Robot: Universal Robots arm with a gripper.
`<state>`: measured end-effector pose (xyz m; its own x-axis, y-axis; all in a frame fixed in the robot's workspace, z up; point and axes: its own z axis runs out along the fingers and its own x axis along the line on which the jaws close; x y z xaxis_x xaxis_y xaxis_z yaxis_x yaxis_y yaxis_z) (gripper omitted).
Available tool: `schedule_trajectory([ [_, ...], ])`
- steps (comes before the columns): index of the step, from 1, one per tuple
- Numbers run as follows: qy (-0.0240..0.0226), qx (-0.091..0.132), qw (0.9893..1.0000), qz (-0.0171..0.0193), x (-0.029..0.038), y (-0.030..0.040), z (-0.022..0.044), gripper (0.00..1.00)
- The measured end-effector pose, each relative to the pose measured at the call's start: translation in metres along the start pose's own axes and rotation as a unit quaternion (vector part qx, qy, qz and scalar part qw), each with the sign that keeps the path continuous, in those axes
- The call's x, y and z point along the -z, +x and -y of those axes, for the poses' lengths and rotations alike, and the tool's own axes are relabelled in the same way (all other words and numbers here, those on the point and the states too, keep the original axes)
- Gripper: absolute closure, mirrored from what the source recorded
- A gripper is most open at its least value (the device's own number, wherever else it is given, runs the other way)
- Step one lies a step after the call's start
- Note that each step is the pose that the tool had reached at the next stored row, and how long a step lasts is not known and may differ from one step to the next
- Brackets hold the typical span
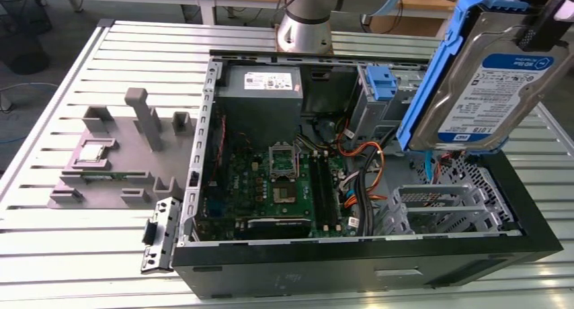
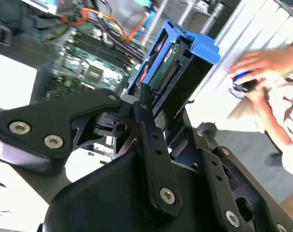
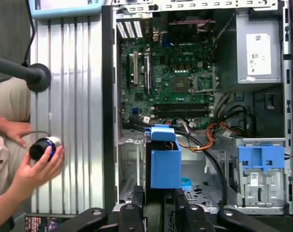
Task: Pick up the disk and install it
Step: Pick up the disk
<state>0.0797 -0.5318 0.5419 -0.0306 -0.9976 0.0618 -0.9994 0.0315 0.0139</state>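
Table (image 3: 74, 72) w/ hand (image 3: 37, 171): first wrist view; disk (image 1: 462, 60) label (image 1: 493, 97): exterior view.

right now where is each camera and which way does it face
Exterior view: off the arm, above the table, looking down into the open case; shows the arm behind it, the disk aloft at the exterior view's right.
First wrist view: on the wrist, looking straight down past the hand and disk into the case; a person alongside.
Second wrist view: on the wrist, behind the hand, looking along it at the clamped disk and motherboard.
Shared: all show disk and case; both wrist views, hand and person.
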Motion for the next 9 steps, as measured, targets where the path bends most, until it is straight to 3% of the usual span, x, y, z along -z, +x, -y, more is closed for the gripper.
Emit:
schedule_trajectory([
  [1, 0.0000, 0.000, 1.0000, 0.0003, 0.0000, 0.0000, 0.0000, 0.65],
  [2, -0.0003, 0.000, 1.0000, 0.0060, 0.0002, 0.0003, 0.0000, 0.65],
  [4, -0.0008, 0.000, 0.9997, 0.0240, 0.0000, 0.0009, 0.0001, 0.65],
  [5, -0.0008, 0.000, 0.9996, 0.0271, 0.0000, 0.0010, 0.0000, 0.65],
  [9, -0.0009, 0.000, 0.9996, 0.0278, -0.0002, 0.0044, 0.0002, 0.65],
])
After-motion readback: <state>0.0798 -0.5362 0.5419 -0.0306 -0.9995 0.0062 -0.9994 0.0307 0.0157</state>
